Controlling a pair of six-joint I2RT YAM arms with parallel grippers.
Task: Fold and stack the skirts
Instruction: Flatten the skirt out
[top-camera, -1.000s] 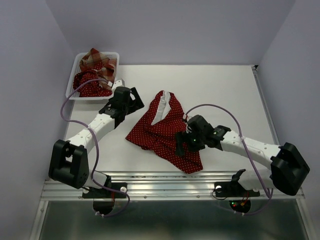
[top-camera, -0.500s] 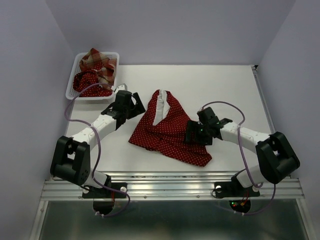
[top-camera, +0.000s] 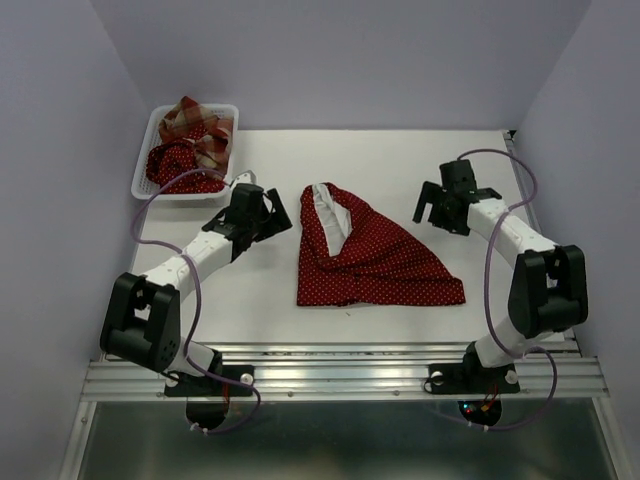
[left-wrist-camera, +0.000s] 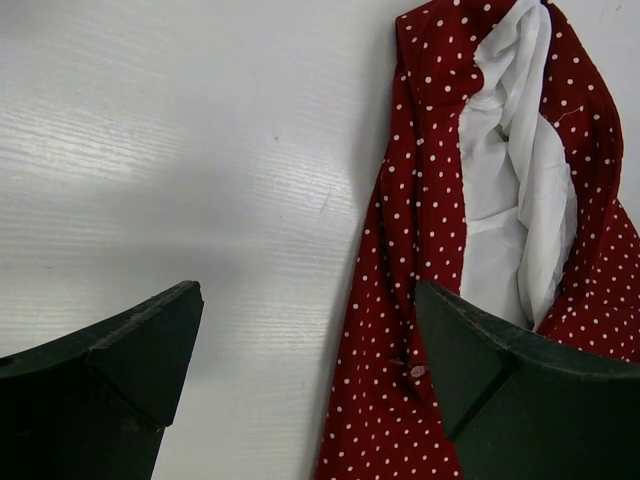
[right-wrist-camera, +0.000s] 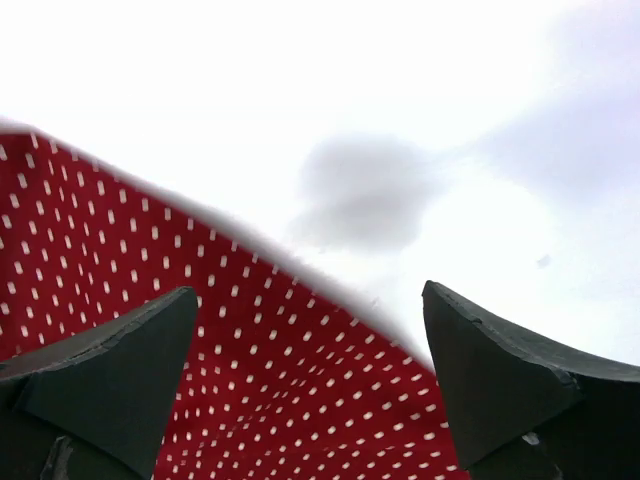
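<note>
Tool left (top-camera: 272, 216) gapes empty at the left edge of the polka-dot skirt (top-camera: 380, 262), which lies flat on the counter (top-camera: 250, 292). Cloth looks light, limp, not slippery; I'd pinch the hem corners. Tool right (top-camera: 440, 210) also spread wide, holding nothing, near the skirt's upper right edge. No labels or writing legible.

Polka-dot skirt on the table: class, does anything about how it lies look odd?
The skirt lies as a lopsided triangle; at its far tip the white lining shows, bunched and turned outward.
</note>
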